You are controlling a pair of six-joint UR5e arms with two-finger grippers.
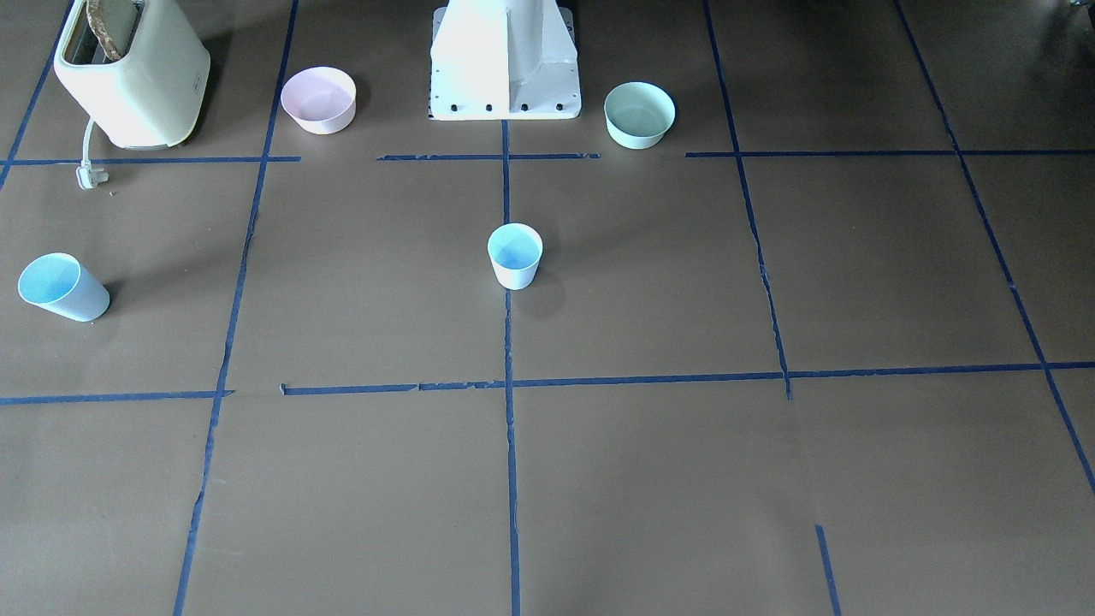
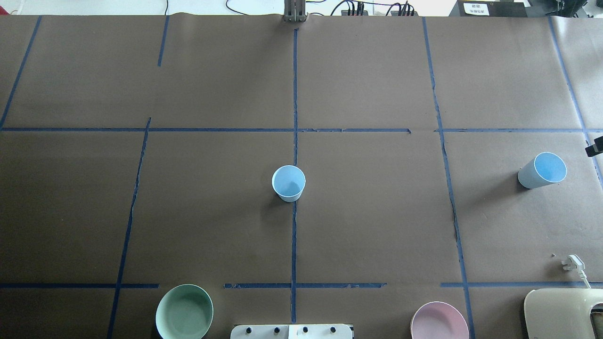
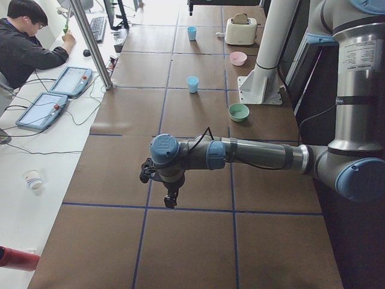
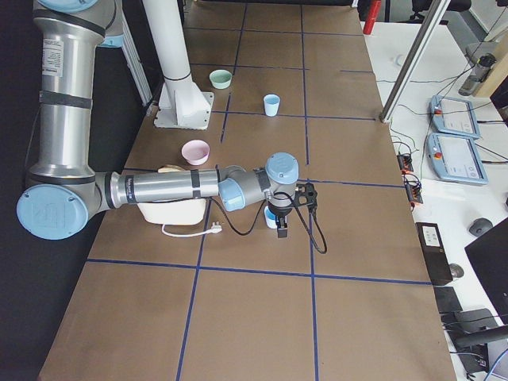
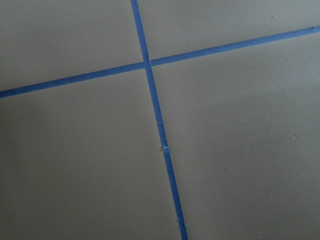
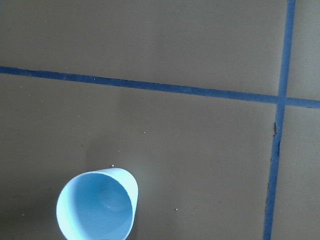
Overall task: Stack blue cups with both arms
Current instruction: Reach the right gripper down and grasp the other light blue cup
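Observation:
One blue cup (image 1: pixel 514 255) stands upright at the table's middle, on the centre tape line; it also shows in the overhead view (image 2: pixel 288 183). The second blue cup (image 1: pixel 62 287) stands far out on my right side (image 2: pixel 541 170) and fills the lower left of the right wrist view (image 6: pixel 97 205). My right gripper (image 4: pixel 282 228) hangs over that cup, pointing down; I cannot tell if it is open. My left gripper (image 3: pixel 171 200) hangs over bare table far on my left, pointing down; I cannot tell its state. The left wrist view shows only paper and tape.
A cream toaster (image 1: pixel 133 73) with its plug (image 1: pixel 90 175) stands at my near right. A pink bowl (image 1: pixel 318 99) and a mint-green bowl (image 1: pixel 639 114) flank the white pedestal (image 1: pixel 505 60). An operator (image 3: pixel 24 42) sits beyond the table's far edge.

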